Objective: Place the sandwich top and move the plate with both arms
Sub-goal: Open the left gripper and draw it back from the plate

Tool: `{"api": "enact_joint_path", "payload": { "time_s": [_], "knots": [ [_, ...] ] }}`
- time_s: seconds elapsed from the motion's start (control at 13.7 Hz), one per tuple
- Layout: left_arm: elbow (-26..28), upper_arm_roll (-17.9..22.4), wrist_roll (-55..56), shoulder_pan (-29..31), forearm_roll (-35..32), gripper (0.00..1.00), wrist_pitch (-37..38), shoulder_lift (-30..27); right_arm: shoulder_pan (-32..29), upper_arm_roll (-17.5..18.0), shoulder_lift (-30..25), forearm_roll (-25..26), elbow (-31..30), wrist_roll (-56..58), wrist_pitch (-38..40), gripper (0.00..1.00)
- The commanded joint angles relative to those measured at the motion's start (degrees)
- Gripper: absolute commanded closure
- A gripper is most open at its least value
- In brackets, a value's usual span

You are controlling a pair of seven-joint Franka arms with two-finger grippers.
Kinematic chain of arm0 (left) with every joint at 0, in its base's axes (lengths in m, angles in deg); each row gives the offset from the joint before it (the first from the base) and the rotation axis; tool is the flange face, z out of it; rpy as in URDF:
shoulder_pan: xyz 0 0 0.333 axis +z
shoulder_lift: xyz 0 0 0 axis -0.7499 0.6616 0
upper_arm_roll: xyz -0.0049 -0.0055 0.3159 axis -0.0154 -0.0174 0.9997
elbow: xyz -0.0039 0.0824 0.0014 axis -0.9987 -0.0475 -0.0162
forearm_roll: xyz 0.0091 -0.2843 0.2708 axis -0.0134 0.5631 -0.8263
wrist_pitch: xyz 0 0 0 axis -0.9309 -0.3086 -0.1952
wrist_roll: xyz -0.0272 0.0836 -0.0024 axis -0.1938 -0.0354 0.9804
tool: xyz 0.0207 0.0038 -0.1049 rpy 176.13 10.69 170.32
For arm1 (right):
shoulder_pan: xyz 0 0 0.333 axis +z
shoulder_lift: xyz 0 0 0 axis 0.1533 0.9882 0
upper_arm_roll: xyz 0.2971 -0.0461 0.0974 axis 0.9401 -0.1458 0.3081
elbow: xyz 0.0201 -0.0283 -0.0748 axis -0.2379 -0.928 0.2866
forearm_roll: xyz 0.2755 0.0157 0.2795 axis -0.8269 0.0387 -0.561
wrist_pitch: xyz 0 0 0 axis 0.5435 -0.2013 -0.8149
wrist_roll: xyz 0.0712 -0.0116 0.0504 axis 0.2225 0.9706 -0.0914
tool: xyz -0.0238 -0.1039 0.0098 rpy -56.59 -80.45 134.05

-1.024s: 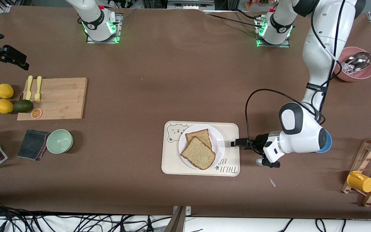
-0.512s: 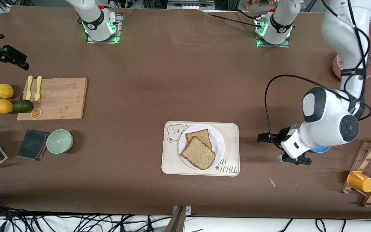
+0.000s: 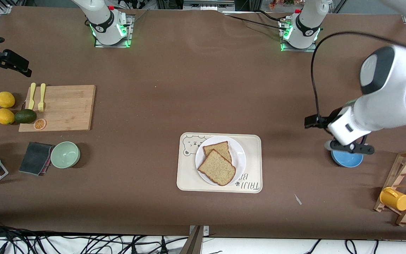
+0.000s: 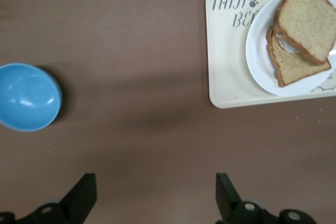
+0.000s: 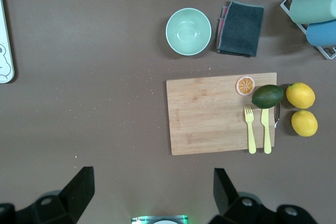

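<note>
The sandwich top (image 3: 217,168), a tan speckled slice, lies on the white plate (image 3: 240,158), overlapping the narrower slice (image 3: 220,147). The plate sits on the cream bear tray (image 3: 252,148). My left gripper (image 3: 312,122) is open and empty, up over bare table between the tray and the blue bowl. In the left wrist view my left gripper (image 4: 155,182) has its jaws wide apart, with the sandwich top (image 4: 307,22), plate (image 4: 260,51) and tray (image 4: 231,51) off to one side. My right gripper (image 5: 152,174) is open and empty, high over the table near its green-lit base, and is at the left edge of the front view.
A blue bowl (image 3: 346,158) sits under the left wrist. A wooden rack with a yellow cup (image 3: 395,198) stands at the left arm's end. A cutting board (image 3: 60,107), a green bowl (image 3: 65,154), a dark cloth (image 3: 35,157), lemons and an avocado lie at the right arm's end.
My left gripper has risen and drawn away from the plate's edge toward the left arm's end of the table, uncovering the blue bowl. The bread and plate have not moved.
</note>
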Motion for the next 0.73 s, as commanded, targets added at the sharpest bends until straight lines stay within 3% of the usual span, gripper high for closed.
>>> {"api": "enact_joint_path", "payload": {
  "time_s": [0.0, 0.29, 0.51, 0.66],
  "knots": [
    [1.24, 0.82, 0.36, 0.61, -1.82, 0.00, 5.30, -7.43, 0.11, -0.25, -0.07, -0.35, 0.56, 0.63, -0.01, 0.00],
    [5.09, 1.62, 0.36, 2.45, -2.52, 0.00, 5.94, -16.66, 0.11, -0.25, -0.07, -0.52, 0.56, 0.63, -0.01, 0.00],
    [8.08, 1.62, -0.08, 3.25, -6.38, 0.00, 5.67, -19.04, 0.11, -0.25, -0.07, -0.70, 0.56, 0.63, -0.01, 0.00],
    [13.43, 1.62, -0.35, 2.90, -6.31, 0.00, 2.44, -21.94, 0.11, -0.25, -0.07, -0.88, 0.56, 0.63, -0.01, 0.00]
  ]
}}
